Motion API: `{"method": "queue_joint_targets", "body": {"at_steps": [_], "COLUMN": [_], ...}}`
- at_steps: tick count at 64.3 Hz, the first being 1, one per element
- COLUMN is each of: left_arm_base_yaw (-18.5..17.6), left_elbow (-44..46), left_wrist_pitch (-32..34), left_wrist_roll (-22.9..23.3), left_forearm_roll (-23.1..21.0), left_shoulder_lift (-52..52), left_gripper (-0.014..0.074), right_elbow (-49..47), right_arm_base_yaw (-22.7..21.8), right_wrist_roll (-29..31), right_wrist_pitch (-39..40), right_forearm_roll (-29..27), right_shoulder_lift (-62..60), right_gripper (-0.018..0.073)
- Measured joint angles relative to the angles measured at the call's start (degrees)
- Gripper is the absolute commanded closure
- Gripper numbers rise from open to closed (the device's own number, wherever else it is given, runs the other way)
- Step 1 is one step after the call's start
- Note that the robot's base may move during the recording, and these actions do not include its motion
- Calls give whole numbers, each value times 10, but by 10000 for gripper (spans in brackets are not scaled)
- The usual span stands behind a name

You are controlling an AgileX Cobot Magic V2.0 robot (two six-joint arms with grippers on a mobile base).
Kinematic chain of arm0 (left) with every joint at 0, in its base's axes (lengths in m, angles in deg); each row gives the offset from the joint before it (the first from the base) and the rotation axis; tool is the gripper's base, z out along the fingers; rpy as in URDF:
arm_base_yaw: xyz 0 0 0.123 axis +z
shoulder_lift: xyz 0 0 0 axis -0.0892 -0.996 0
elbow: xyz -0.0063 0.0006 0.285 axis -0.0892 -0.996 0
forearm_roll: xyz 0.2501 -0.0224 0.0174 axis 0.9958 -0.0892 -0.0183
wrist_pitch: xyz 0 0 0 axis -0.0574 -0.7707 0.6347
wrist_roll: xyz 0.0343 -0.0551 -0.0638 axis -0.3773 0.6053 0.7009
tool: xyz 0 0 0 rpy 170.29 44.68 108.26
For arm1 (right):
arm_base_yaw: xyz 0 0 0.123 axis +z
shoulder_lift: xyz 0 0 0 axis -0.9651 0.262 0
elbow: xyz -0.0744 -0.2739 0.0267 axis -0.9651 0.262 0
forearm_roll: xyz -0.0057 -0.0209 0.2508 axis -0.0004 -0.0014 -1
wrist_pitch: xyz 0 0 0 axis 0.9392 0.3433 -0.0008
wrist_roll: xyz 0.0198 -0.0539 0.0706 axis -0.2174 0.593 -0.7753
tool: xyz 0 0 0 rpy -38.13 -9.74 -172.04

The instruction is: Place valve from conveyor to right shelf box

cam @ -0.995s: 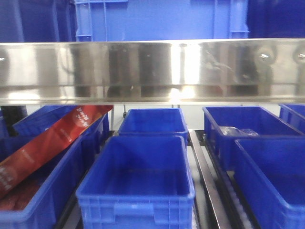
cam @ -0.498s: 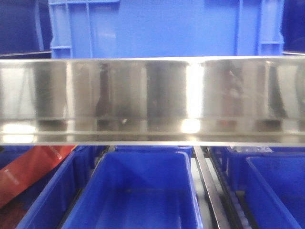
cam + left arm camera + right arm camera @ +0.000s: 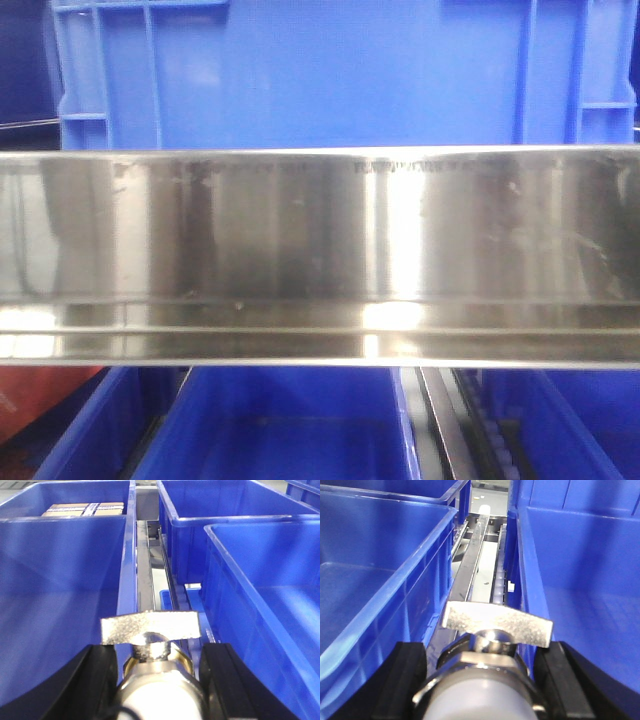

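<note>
Shelf lip (image 3: 320,250) dropped lower, blocking blue bins (image 3: 290,430).

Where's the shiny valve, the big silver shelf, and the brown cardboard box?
valve (image 3: 150,629): left wrist view, on its flat silvery crosspiece.
shelf (image 3: 320,250): front-facing view, on its shiny front lip.
cardboard box (image 3: 82,510): left wrist view, on its taped top.

Bright, flat light all round. White glare streaks the shelf (image 3: 300,250) lip. Between the left pincer's (image 3: 160,652) jaws the valve (image 3: 160,692) blurs and blows out pale; bins (image 3: 65,565) beyond it are sharp.
</note>
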Motion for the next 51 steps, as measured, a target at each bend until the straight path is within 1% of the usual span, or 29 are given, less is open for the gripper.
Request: {"method": "queue_joint_targets", "body": {"at_steps": [51], "left_arm_base_yaw": [0], "left_elbow": [0], "left_wrist_pitch": [0], "left_wrist_roll": [0], "left_forearm_roll": [0], "left_shoulder_lift": [0], "left_gripper": [708], "right_elbow": [0], "right_arm_base_yaw": [0], "right_wrist_roll": [0], "right_wrist_pitch": [0], "right_forearm_roll": [0], "right_shoulder_lift": [0], "right_gripper": [712]}}
